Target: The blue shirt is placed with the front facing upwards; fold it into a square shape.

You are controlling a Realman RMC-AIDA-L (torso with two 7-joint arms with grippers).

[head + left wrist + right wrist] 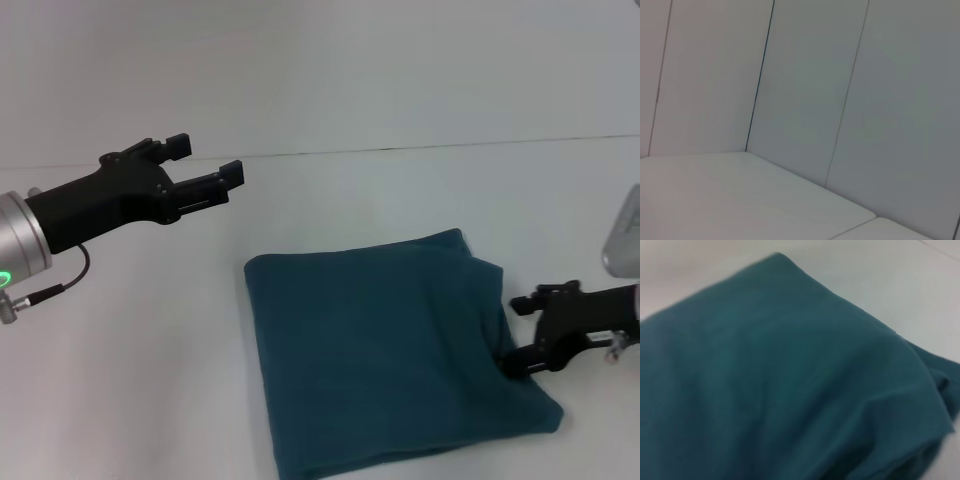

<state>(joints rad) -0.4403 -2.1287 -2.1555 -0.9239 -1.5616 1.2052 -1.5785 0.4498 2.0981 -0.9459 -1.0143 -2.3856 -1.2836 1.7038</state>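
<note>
We see the shirt (385, 350) lying on the white table (150, 380), already folded into a rough, slightly tilted square, toward the near right of the head view. Its near edge runs to the bottom of that picture, and the near left corner is close to being cut off. No lettering or neck label shows on the upward face; only plain teal cloth. The far right corner carries a small raised fold, which the right wrist view (790, 375) shows as soft layered edges, filling most of that picture; we cannot count the layers.

The left gripper (205, 175) hangs above the bare table to the far left, well apart from the shirt. Its two black fingers stand spread, with nothing between them. The arm behind it runs out of the picture at the left edge. The left wrist view shows only the table (740, 200) and the panelled wall (840, 90); no fingers and no cloth appear there.

The right gripper (530, 335) sits low at the shirt's right edge. One finger (525, 303) shows above, just off the cloth; the lower one meets the cloth edge and its tip is hard to make out against the dark fabric. The jaws look parted, and we cannot tell whether any cloth lies between them. The arm is cut off at the right edge.
</note>
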